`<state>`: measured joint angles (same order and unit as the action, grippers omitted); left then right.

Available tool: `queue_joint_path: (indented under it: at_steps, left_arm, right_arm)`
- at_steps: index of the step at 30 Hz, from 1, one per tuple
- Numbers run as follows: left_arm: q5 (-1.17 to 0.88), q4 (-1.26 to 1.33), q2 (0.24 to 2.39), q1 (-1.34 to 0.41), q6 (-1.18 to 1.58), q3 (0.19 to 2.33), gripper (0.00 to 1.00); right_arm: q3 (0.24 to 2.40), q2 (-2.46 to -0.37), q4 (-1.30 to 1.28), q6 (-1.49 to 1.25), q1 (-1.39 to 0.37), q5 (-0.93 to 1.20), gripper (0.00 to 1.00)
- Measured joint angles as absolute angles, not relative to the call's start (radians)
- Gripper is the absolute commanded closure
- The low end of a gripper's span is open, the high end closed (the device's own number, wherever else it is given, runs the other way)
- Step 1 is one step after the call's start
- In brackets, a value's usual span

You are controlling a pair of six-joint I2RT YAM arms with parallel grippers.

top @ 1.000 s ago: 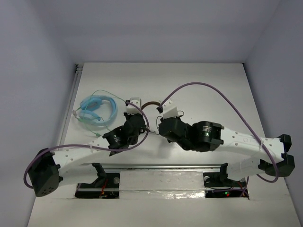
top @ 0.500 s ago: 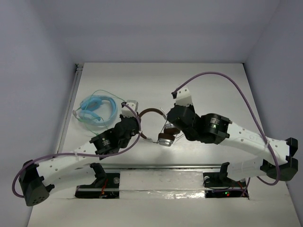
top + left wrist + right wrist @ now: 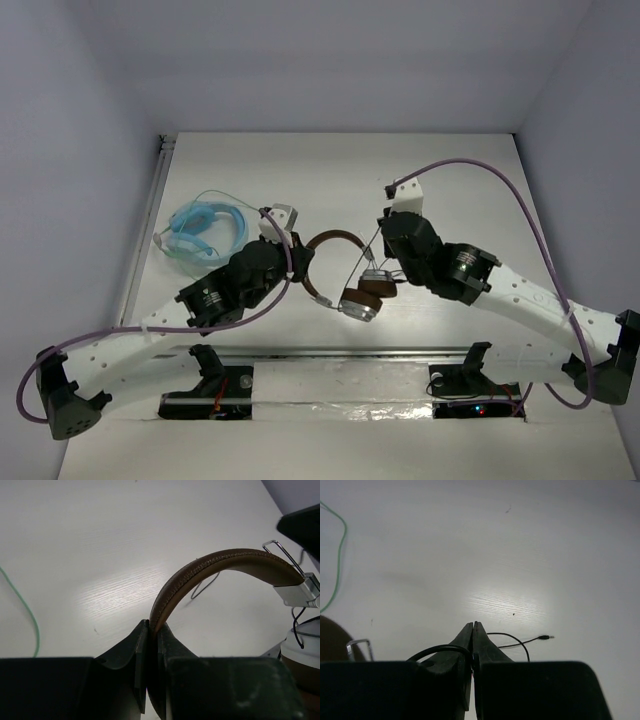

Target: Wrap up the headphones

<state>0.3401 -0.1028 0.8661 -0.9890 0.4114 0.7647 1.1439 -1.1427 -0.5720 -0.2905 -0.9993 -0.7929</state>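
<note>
Pale walls (image 3: 330, 60) box in three sides, and the white table (image 3: 450, 170) below them shows a faint wood grain and a soft glare in the wrist views. Both arms reach in from the near edge, the left arm (image 3: 150, 335) and the right arm (image 3: 520, 295) closing towards the middle.

Off to the left lie the light-blue headphones (image 3: 205, 232), trailing their green cable (image 3: 30, 615). They're not in play.

The headphones (image 3: 335, 240) that matter hang above mid-table between the two grippers. The left gripper (image 3: 151, 627) is clamped partway along the brown headband (image 3: 225, 562), which arches away to the ear cups (image 3: 358, 303) lying close together nearer the arms. The right gripper (image 3: 473, 627) is clenched too, and the thin dark cable (image 3: 440, 650) looks to run through its pinch, looping out to the plug (image 3: 547, 637) on the table.

So I read this as the winding stage, barely begun: one arm anchors, the other feeds cable. The next move calls for carrying that cable around the band or cups under light tension, without dragging the headphones out of the left grip or letting the thin cable slip free.
</note>
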Motion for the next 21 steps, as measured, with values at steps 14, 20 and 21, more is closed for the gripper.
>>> queue_joint_path:
  at_steps: [14,20,21]
  left_arm:
    - [0.274,-0.108,0.757,-0.934,0.461,0.832,1.00]
    - [0.260,-0.071,0.765,-0.928,0.479,0.861,1.00]
    - [0.260,-0.067,0.775,-0.928,0.480,0.876,1.00]
  right_arm:
    - [0.825,-0.944,-0.089,-0.383,-0.832,-0.408,0.75]
    - [0.724,-0.987,0.130,-0.406,-0.792,-0.240,0.58]
    - [0.712,-1.008,0.166,-0.410,-0.783,-0.215,0.57]
